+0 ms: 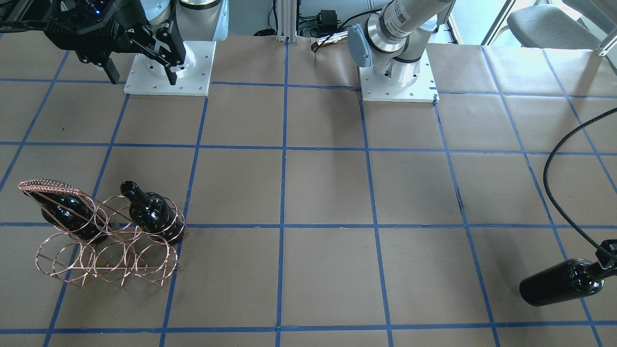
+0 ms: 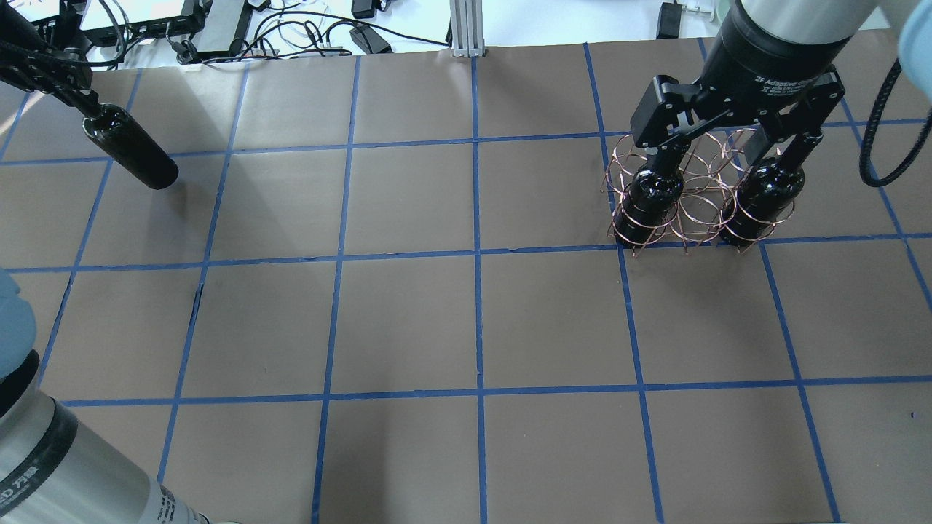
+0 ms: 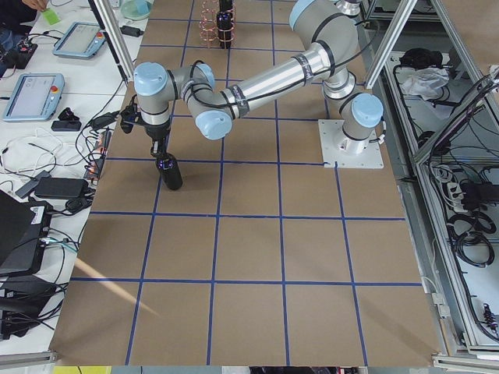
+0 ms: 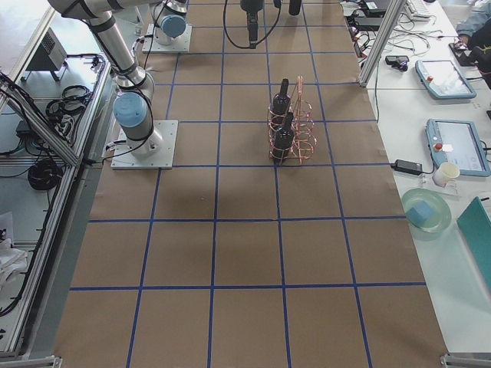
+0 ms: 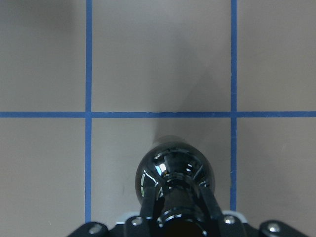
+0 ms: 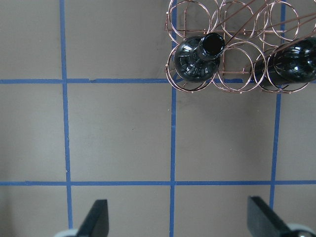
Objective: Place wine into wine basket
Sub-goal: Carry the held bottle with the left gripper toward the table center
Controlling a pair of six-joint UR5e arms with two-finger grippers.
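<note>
**Wine [image 5: 175, 173] gripped by the neck, well apart from the wine basket [image 2: 692, 211]**

The left wrist view looks straight down the wine. Only its rounded shoulder and neck show, with the left gripper [image 5: 178, 210] pinching the neck from both sides. The overhead view adds what that one hides: the whole dark body, near the left edge of the table [image 2: 408, 320], while the basket sits on the right side. From the left-end camera the long axis runs close to vertical, neck up in the gripper and base down toward the table. Whether the base touches the paper I cannot tell.

The right wrist view shows the right gripper [image 6: 180, 219] spread wide, holding nothing, high over the table on the robot's side of the basket. In that view one bottle [image 6: 195, 61] stands mouth up in an end ring of the row nearer the robot. A second bottle [image 6: 291, 66] stands in the ring at the other end, with one ring between them.
</note>
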